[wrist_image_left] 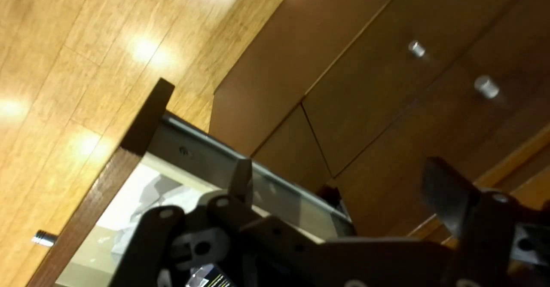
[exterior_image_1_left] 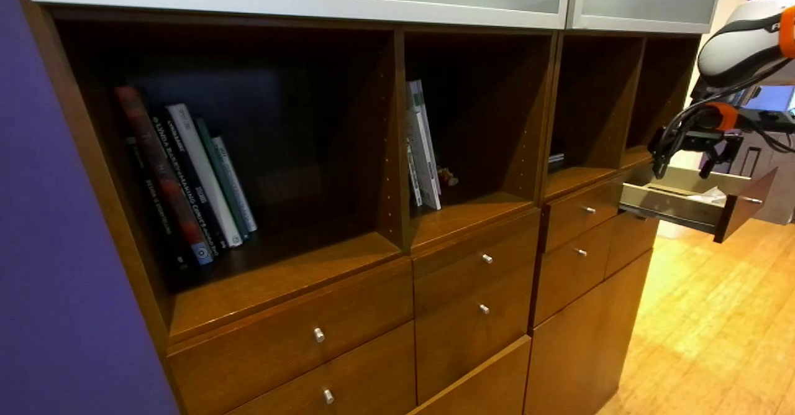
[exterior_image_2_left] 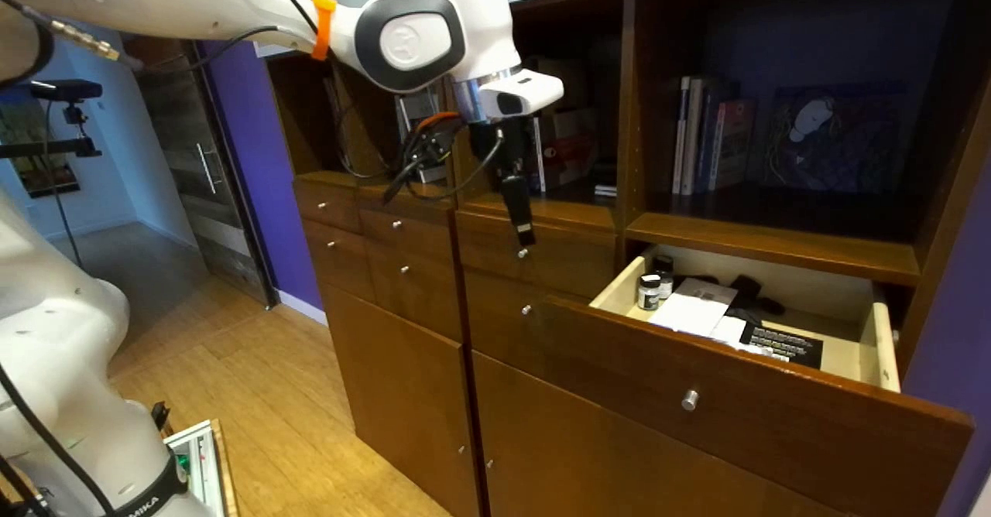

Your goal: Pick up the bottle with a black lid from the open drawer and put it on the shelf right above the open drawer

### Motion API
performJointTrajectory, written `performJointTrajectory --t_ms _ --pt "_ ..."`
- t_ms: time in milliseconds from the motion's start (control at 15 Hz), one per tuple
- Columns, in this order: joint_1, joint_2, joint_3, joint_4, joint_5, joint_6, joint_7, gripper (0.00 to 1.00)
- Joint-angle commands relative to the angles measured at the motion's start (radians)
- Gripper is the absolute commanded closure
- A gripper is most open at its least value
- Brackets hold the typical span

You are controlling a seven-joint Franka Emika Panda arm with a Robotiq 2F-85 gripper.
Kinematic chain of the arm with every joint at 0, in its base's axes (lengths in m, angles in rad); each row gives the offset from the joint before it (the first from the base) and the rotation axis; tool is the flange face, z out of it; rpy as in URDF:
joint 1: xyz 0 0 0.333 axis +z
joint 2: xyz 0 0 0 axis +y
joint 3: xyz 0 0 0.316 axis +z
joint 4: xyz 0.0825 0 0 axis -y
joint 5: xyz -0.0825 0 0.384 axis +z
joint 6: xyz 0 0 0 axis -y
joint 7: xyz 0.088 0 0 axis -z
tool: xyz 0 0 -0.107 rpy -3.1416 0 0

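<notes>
bottle [exterior_image_2_left: 649, 294], small, whitish, black-lidded, partly hiding a darker bottle [exterior_image_2_left: 663, 265], stands in the brown pale-sided wooden drawer [exterior_image_2_left: 774, 412], lower than the black two-fingered end effector [wrist_image_left: 339, 166], which, spread wide, covers part of the drawer in the wrist view.

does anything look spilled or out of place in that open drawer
Nothing looks spilled, but the drawer looks untidy: the white papers lie askew at different angles, with a dark bunched item beside them that I can't identify. The pale bottle stands upright.
</notes>
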Motion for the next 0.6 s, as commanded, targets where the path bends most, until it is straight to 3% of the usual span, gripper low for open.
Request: performJointTrajectory --t_ms 0,267,333,533 --pt "-0.012 0.177 -0.016 0.197 -0.022 0.009 0.093 0.0" --pt "-0.012 0.303 -0.051 0.333 0.003 -0.006 0.12 0.0" --pt "-0.002 0.242 -0.048 0.246 -0.003 0.013 0.087 0.0" --pt "-0.003 0.298 -0.058 0.306 -0.002 0.012 0.097 0.0"
